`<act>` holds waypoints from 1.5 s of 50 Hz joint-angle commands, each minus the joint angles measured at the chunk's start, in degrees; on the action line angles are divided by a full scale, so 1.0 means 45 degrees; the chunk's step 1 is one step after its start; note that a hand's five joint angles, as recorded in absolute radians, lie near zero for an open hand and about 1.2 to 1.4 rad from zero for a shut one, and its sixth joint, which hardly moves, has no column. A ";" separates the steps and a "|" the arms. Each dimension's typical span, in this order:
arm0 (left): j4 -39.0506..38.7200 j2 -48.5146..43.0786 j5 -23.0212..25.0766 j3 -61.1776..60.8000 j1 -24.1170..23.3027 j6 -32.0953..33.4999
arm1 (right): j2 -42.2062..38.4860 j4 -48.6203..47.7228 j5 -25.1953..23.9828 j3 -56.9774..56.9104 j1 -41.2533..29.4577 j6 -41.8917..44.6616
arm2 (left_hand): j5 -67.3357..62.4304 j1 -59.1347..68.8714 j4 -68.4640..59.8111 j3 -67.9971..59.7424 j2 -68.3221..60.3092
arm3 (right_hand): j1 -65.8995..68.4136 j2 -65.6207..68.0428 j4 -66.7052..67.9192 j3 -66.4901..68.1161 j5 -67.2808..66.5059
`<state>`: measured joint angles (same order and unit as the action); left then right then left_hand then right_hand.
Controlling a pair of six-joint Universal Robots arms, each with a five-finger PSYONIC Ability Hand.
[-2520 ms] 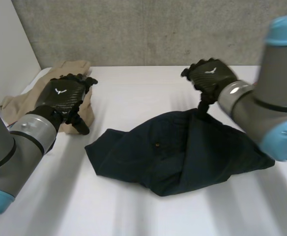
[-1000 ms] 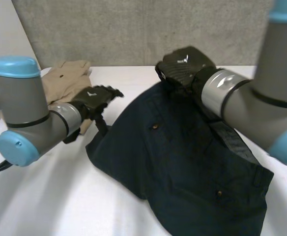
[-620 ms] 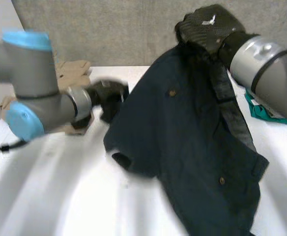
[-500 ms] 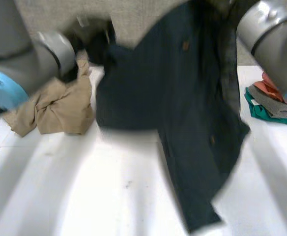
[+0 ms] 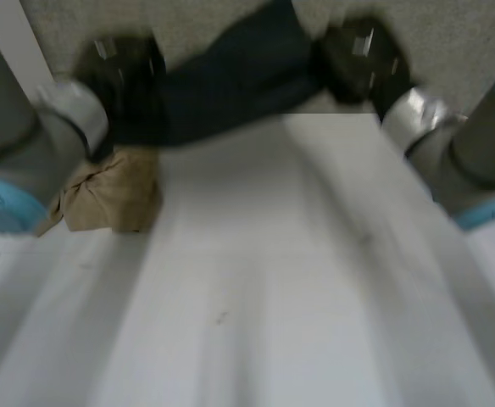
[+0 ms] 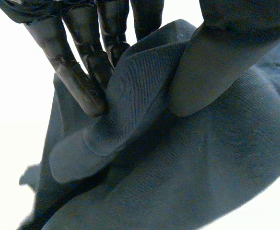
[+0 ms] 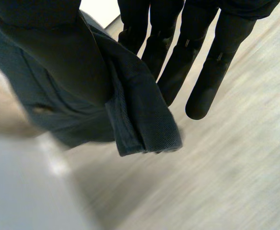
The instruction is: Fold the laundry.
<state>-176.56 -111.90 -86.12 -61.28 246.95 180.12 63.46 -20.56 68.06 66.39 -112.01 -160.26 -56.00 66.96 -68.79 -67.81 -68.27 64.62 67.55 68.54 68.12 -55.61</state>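
Note:
A dark navy garment (image 5: 230,80) is stretched in the air between both hands, high over the far part of the white table (image 5: 256,280). My left hand (image 5: 125,76) holds its left end; in the left wrist view a fold of the navy cloth (image 6: 145,86) is pinched between the thumb (image 6: 212,67) and the fingers (image 6: 77,81). My right hand (image 5: 362,59) holds the right end; in the right wrist view the thumb (image 7: 68,52) presses a hem of the cloth (image 7: 140,120) against the fingers (image 7: 207,81).
A crumpled tan garment (image 5: 112,191) lies at the table's far left, just below my left hand. A grey concrete wall (image 5: 451,34) stands behind the table.
My left hand took hold of the navy garment's left side. Both hands then rose and swept it up off the table, away from me.

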 commanded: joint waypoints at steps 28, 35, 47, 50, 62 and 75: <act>0.2946 0.2464 -0.1449 -0.6712 -0.0405 0.4873 | 0.2559 0.7440 0.2922 0.4953 -0.0323 0.0202 | 0.9491 -0.9705 1.0111 0.9894 0.9997 | -0.9529 -1.0181 -1.0400 -1.0306 0.9749; 0.1503 0.2133 -0.1194 -0.7301 -0.0523 0.5871 | 0.2032 0.6328 0.2826 0.5402 -0.0655 0.1472 | 0.8062 -0.8277 0.8682 0.8466 0.8568 | -0.8698 -0.9351 -0.9569 -0.9476 0.8919; -0.0570 -0.0600 -0.0883 -0.5857 -0.0132 0.7024 | -0.0311 0.3124 0.3762 0.4955 -0.1085 0.1611 | 0.8285 -0.8499 0.8905 0.8688 0.8791 | -1.0006 -1.0658 -1.0877 -1.0784 1.0227; -0.0590 -0.1362 -0.0629 -0.5291 -0.0171 0.7043 | -0.0936 0.3045 0.4211 0.4408 -0.1124 0.0870 | 0.8062 -0.8276 0.8682 0.8465 0.8568 | -1.0082 -1.0734 -1.0952 -1.0859 1.0302; 0.0054 -0.2400 -0.0589 -0.4039 -0.0405 0.6985 | -0.2969 0.4214 0.4330 0.2045 -0.1105 -0.0831 | -0.3112 0.2898 -0.2492 -0.2709 -0.2606 | -0.2451 -0.3103 -0.3322 -0.3228 0.2671; 0.3001 0.1642 -0.0745 -0.6498 -0.0834 0.7277 | 0.1051 0.8781 0.2223 0.3936 0.0183 0.1955 | -0.3112 0.2898 -0.2492 -0.2709 -0.2606 | 0.3418 0.2766 0.2547 0.2641 -0.3198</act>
<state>-170.59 -114.89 -89.26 -83.34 244.00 211.64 55.82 5.10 84.26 77.39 -114.76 -163.61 -56.75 65.80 -68.27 -67.61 -68.20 60.55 67.04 68.36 67.75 -57.20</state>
